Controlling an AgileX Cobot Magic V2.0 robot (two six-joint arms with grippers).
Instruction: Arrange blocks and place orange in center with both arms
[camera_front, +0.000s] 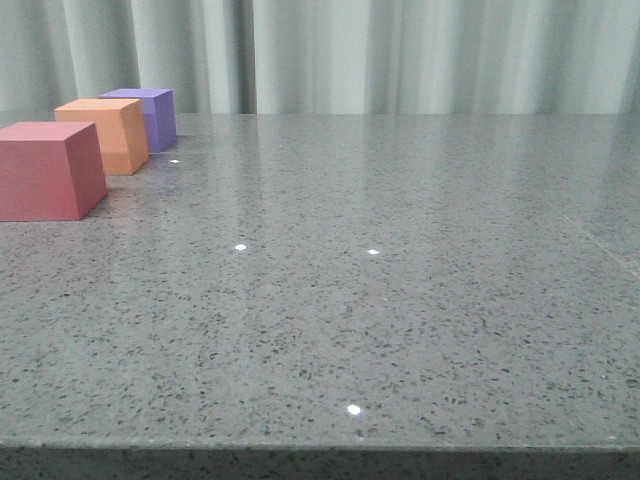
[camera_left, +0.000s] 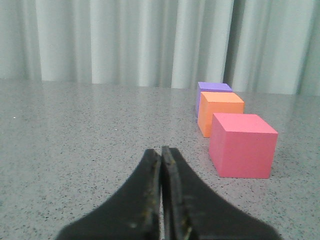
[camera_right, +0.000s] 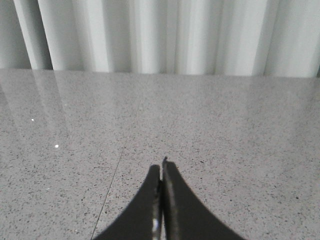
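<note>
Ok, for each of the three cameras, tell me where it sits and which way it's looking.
Front view: low at the table's near edge, facing forward over the grey speckled table to the curtain; no arm shows.
Left wrist view: on the left arm, looking past the closed left gripper at the matte pinkish-red cube, orange cube and purple cube.
Right wrist view: closed right gripper, bare table, curtain.
Front and left wrist views share all three cubes.

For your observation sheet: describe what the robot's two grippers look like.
The left gripper and the right gripper each show two matte black fingers, broad at the base and curving to narrow tips. Scuffs mark the inner edges. No cables, labels or markings are visible.
</note>
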